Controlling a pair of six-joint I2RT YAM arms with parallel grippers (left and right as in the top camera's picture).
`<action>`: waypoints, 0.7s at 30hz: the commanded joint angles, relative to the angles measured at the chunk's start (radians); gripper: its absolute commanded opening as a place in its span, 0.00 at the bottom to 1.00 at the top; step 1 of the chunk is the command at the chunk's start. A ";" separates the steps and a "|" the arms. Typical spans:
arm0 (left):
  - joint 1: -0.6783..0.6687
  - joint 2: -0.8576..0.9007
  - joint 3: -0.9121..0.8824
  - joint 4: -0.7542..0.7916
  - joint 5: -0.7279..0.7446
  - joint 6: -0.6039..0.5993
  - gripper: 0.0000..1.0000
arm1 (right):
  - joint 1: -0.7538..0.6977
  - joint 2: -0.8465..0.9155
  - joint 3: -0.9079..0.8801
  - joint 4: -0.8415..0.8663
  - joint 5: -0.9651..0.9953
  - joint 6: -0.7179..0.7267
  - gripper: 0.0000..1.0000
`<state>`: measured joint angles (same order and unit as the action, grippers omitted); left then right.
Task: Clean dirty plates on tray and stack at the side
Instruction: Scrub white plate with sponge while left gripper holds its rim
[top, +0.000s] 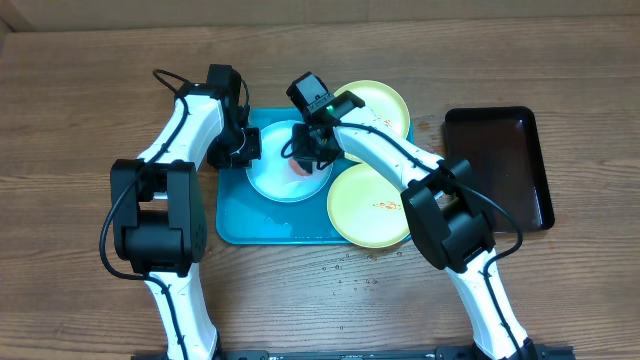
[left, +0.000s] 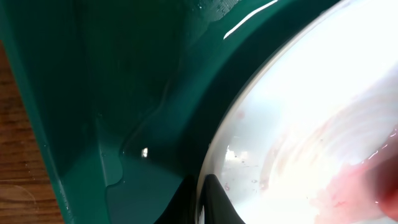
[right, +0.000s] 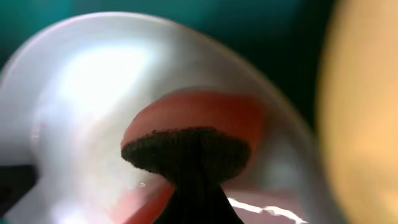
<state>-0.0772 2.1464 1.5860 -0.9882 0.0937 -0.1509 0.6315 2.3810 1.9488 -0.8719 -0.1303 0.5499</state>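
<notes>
Legible markings: none.
No text, label, brand, number or sign can be read on any surface in the overhead or either wrist view.

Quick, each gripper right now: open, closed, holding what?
Left gripper: closed on the rim of the pale blue-white round plastic plate.
Right gripper: closed on the red-and-grey sponge.
</notes>
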 joint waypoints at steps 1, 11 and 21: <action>-0.002 0.032 0.002 -0.002 -0.015 0.001 0.04 | 0.050 0.061 -0.002 0.022 -0.158 -0.002 0.04; 0.006 0.030 0.008 -0.002 0.050 0.027 0.04 | 0.064 0.088 0.010 -0.001 -0.259 -0.053 0.04; 0.113 0.028 0.035 -0.064 0.379 0.174 0.04 | 0.062 0.088 0.025 -0.109 -0.158 -0.087 0.04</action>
<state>0.0044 2.1635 1.5906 -1.0397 0.3004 -0.0505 0.6582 2.4134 1.9743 -0.9287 -0.3283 0.4900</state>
